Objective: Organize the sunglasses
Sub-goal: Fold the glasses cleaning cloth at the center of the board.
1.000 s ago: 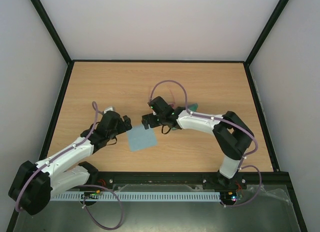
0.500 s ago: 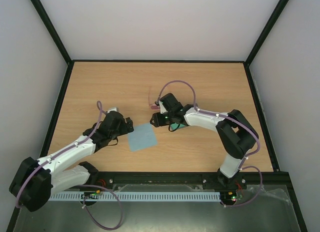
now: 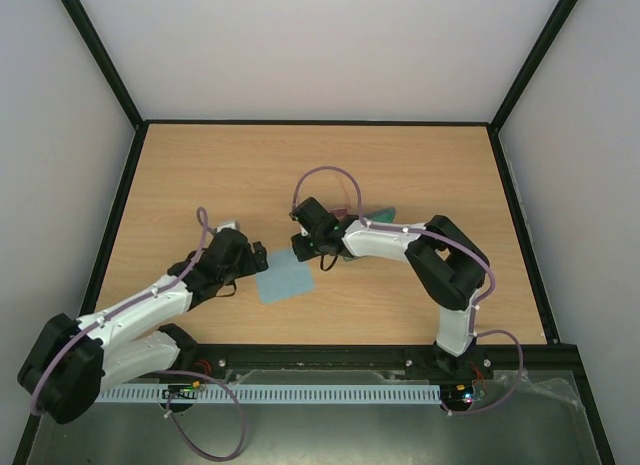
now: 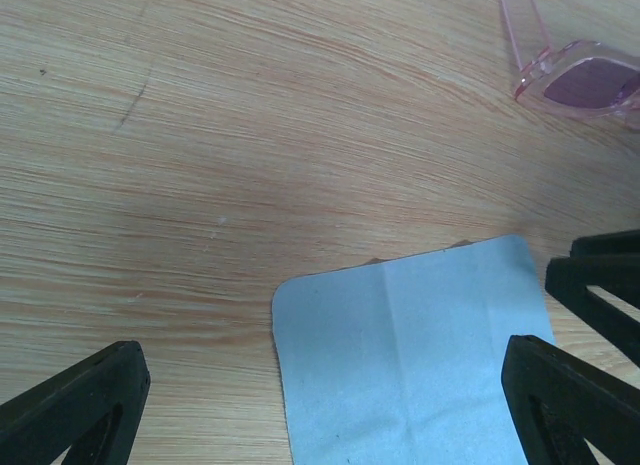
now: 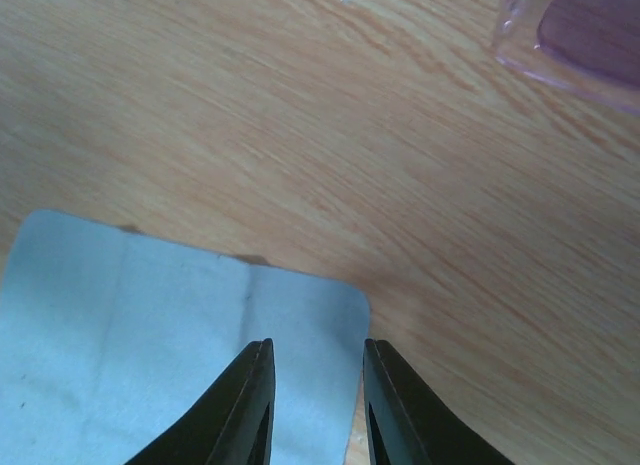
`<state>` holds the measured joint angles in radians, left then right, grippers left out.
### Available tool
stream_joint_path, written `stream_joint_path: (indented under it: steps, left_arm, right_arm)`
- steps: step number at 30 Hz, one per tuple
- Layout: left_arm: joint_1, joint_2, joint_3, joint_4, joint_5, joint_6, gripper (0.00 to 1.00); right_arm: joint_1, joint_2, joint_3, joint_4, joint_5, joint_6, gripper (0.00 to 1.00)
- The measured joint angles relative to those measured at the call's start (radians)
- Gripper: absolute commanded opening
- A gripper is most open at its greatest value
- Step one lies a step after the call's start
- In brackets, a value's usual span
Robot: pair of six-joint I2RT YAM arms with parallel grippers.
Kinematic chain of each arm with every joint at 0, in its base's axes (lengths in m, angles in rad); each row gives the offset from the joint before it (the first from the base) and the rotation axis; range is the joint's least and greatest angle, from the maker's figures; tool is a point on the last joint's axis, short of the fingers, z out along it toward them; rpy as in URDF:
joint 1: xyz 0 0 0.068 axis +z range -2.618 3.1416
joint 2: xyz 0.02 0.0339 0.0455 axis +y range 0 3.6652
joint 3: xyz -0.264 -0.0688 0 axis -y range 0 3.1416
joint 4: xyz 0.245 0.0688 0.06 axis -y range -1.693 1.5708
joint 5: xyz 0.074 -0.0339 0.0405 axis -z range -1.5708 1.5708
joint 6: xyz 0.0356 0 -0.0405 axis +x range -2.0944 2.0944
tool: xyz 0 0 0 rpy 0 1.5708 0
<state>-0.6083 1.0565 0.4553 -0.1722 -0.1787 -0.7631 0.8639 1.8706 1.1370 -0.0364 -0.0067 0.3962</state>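
The sunglasses (image 4: 590, 80) have a thin pink frame and purple lenses. They lie on the wood beyond the light-blue cloth (image 4: 420, 355), and one lens shows at the top right of the right wrist view (image 5: 585, 35). From above, the sunglasses (image 3: 345, 211) sit just behind my right wrist. My right gripper (image 5: 318, 350) hovers over the cloth's (image 5: 150, 355) corner, its jaws a narrow gap apart with nothing pinched between them. My left gripper (image 4: 322, 355) stands wide open over the cloth's opposite corner. From above, the left gripper (image 3: 255, 253) and the right gripper (image 3: 300, 247) flank the cloth (image 3: 283, 282).
A teal-green case (image 3: 384, 213) peeks out behind the right arm. The wooden table (image 3: 220, 175) is fenced by a black frame. My right fingers (image 4: 600, 275) show at the right edge of the left wrist view.
My right gripper has swung away from the sunglasses to the cloth's corner, and its jaws have narrowed a lot. The left arm has barely shifted. The cloth lies where it was.
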Motion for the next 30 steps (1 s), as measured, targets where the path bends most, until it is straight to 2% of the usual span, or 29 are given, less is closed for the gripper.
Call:
stream_joint_path:
  steps: [14, 30]
  left_arm:
    - [0.0, -0.123, -0.029, -0.037, 0.002, -0.003, 1.0]
    - [0.0, -0.124, -0.031, -0.047, -0.005, -0.005, 0.99]
  right_arm:
    - [0.0, 0.041, 0.033, -0.011, 0.091, -0.016, 0.22]
    - [0.006, 0.089, 0.055, -0.005, 0.077, -0.031, 0.21]
